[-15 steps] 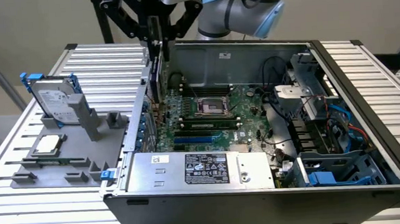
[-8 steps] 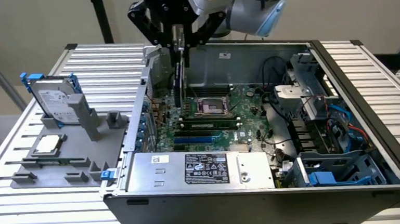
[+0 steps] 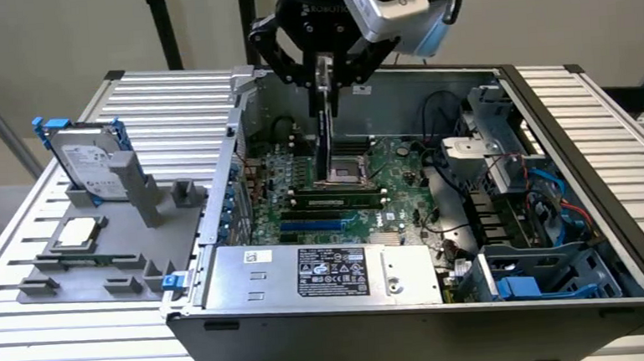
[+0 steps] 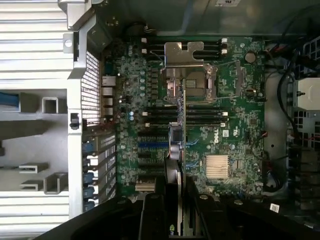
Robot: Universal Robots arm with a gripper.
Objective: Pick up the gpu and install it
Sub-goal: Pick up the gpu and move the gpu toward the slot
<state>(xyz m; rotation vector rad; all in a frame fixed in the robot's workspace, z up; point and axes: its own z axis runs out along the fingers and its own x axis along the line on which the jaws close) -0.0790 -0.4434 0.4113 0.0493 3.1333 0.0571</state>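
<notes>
My gripper (image 3: pixel 325 78) is shut on the gpu (image 3: pixel 325 138), a thin dark card hanging edge-down above the open computer case (image 3: pixel 590 172). The card's lower edge hovers just over the green motherboard (image 3: pixel 357 203), near the CPU socket and memory slots. In the wrist view the gpu (image 4: pixel 181 125) appears edge-on as a narrow strip between my black fingers (image 4: pixel 150 215), running over the motherboard (image 4: pixel 230 130). A blue expansion slot (image 4: pixel 150 144) lies beside the card's line, toward the case's rear slot wall (image 4: pixel 92 90). I cannot tell whether the card touches the board.
On the exterior view's left, a grey fixture (image 3: pixel 93 278) holds the silver hard drive with blue rails (image 3: pixel 86 161) and the small square CPU chip (image 3: pixel 79 232). Inside the case sit the power supply (image 3: pixel 328 272), a blue drive cage (image 3: pixel 529 281) and loose cables (image 3: pixel 547 200).
</notes>
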